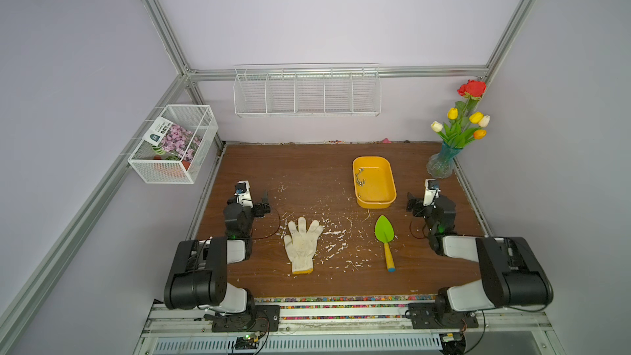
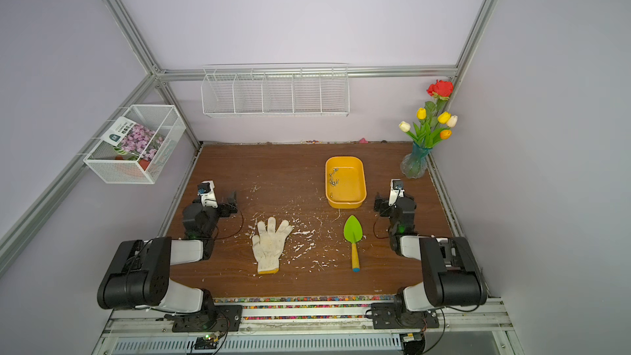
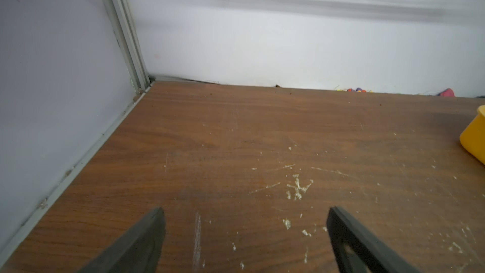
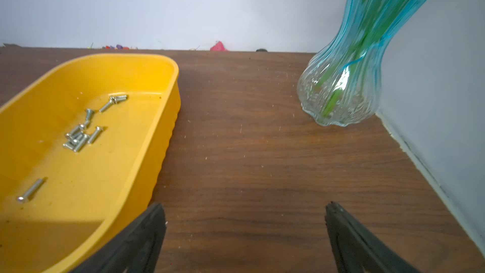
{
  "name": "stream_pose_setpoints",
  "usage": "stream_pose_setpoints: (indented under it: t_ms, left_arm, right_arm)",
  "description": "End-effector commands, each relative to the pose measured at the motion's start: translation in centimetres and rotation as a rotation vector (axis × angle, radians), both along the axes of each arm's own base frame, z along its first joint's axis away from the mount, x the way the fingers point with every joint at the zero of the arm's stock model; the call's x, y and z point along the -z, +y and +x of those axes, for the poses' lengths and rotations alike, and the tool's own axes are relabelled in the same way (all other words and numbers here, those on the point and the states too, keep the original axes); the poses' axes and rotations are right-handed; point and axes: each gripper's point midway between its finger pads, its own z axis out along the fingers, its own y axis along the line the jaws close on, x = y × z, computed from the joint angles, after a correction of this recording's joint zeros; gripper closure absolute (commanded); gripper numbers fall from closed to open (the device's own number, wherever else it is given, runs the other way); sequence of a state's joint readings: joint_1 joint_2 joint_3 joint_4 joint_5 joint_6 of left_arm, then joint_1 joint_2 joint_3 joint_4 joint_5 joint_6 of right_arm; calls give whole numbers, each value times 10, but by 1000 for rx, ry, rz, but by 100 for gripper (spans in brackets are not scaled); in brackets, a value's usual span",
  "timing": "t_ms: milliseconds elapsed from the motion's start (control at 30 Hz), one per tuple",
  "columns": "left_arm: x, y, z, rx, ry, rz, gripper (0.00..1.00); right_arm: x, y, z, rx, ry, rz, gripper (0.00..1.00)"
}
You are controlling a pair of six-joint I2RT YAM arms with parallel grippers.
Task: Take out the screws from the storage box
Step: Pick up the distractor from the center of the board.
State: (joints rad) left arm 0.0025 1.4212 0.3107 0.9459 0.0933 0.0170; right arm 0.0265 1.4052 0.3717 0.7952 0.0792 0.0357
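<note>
Nearest your right wrist lens, the right gripper (image 4: 244, 206) is spreading its black jaws wide over bare wood and gripping nothing. One jaw is sitting just beside the near right corner of the storage box (image 4: 168, 127). The left gripper (image 3: 245, 210) is gaping the same way, also gripping nothing, well off to the left.

The screws (image 4: 78, 135) are lying inside the box, most of them bunched along its left wall and one alone toward the near left corner. The box is resting on the right half of the table (image 1: 307, 172).

Bare wood is running between the box's right wall and the vase (image 1: 441, 165) in the far right corner, and another strip is running from its far rim to the back wall. Just near of the box, a green trowel (image 1: 384, 233) is lying with its blade toward it. A glove (image 1: 302, 244) is lying farther left among white flecks (image 1: 333, 233).

A mesh basket (image 1: 164, 172) on the left wall is holding a flowered packet (image 1: 174, 138), its writing too small for you to read.
</note>
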Motion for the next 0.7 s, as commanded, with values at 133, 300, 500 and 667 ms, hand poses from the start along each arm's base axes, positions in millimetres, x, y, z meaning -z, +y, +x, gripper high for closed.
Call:
stream_pose_setpoints:
  t_ms: [133,300,500,667]
  left_arm:
    - [-49,-2,-16,-103,114,-149,1]
    - [-38,-45,-39,-27,331,-305,8]
    - [7,-108,-71,106,671,-297,10]
    - [23,-130,-83,201,842,-311,15]
  right_arm:
    - [-34,40,-23,-44,200,119,2]
    - [-36,89,-77,-138,407,77,2]
    - [-29,106,-132,-183,602,21,5]
    - [-6,107,-160,-187,723,54,11]
